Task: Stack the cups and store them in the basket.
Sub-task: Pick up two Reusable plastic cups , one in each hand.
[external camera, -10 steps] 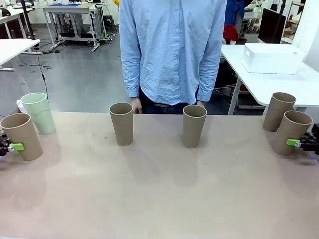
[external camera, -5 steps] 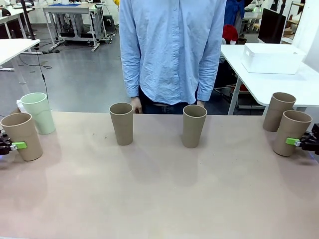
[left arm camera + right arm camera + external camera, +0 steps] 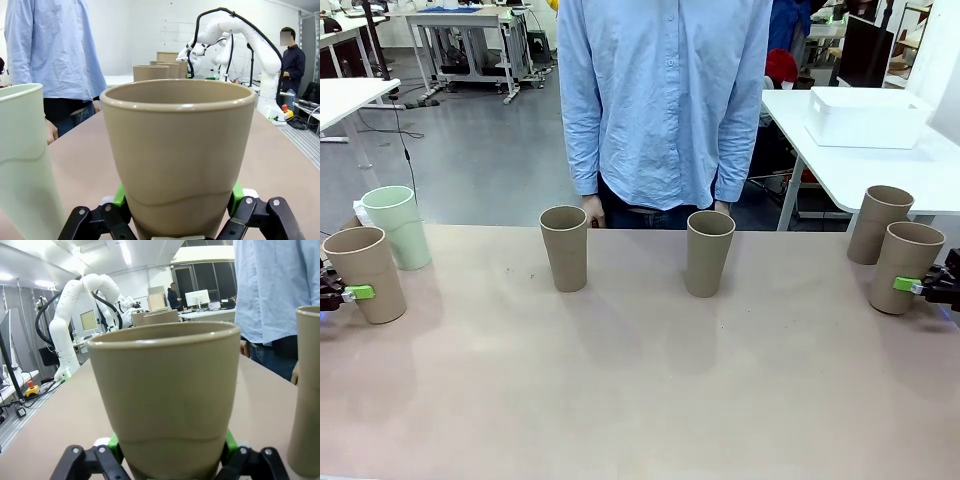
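Left cup (image 3: 362,272) gripped upright; right cup (image 3: 905,265) likewise upright, mouths up.

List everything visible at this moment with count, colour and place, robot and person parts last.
table: one, beige, foreground.
left held cup: one, brown, table's left edge.
mint-green cup: one, pale green, behind the left held cup.
middle cups: two, brown, upright, mid-table.
right held cup: one, brown, table's right edge.
back right cup: one, brown, behind the right held cup.
basket: one, white, on a side table, background right.
person: one, light blue shirt, far side.
left end effector: one, black with green pads, shut on the left held cup.
right end effector: one, same colours, shut on the right held cup.
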Controlling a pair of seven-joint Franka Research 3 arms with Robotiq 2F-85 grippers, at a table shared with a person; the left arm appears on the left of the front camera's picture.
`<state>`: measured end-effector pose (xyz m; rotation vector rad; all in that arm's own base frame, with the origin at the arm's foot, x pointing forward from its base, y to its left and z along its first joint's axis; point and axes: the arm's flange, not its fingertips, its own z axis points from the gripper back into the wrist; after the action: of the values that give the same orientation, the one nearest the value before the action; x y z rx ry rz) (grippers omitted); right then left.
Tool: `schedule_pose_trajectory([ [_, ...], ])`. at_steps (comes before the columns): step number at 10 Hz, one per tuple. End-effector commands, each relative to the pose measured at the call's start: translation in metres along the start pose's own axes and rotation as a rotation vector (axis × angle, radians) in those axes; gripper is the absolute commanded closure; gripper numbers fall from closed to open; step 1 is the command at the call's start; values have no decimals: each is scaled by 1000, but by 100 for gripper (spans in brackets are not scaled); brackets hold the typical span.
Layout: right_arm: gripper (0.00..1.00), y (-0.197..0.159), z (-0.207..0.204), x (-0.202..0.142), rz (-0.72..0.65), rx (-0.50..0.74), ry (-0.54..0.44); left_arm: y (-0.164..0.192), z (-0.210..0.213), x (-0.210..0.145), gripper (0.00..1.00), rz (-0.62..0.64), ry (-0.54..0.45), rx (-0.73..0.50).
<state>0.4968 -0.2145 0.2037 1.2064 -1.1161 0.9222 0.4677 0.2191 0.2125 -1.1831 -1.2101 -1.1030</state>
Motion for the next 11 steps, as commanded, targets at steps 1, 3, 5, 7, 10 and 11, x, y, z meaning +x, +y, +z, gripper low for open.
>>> schedule_pose_trajectory([
  [1, 16, 0, 0, 0, 0, 0, 0, 0, 0, 0, 15, 0, 0, 0],
  [3, 16, 50, -26, 40, 3, -36, -9, -29, -18, 46, 15, -67, 5, 35],
  [5, 16, 88, -49, 71, 46, -71, 10, -45, -44, 79, 15, -76, -11, 25],
  [7, 16, 125, -81, 96, 58, -72, 18, -62, -77, 115, 15, -112, -22, 10],
  [10, 16, 147, -135, 120, 99, -99, 17, -73, -129, 165, 15, -139, 35, 39],
  [11, 16, 154, -149, 122, 122, -124, -6, -72, -142, 172, 15, -142, 46, 37],
])
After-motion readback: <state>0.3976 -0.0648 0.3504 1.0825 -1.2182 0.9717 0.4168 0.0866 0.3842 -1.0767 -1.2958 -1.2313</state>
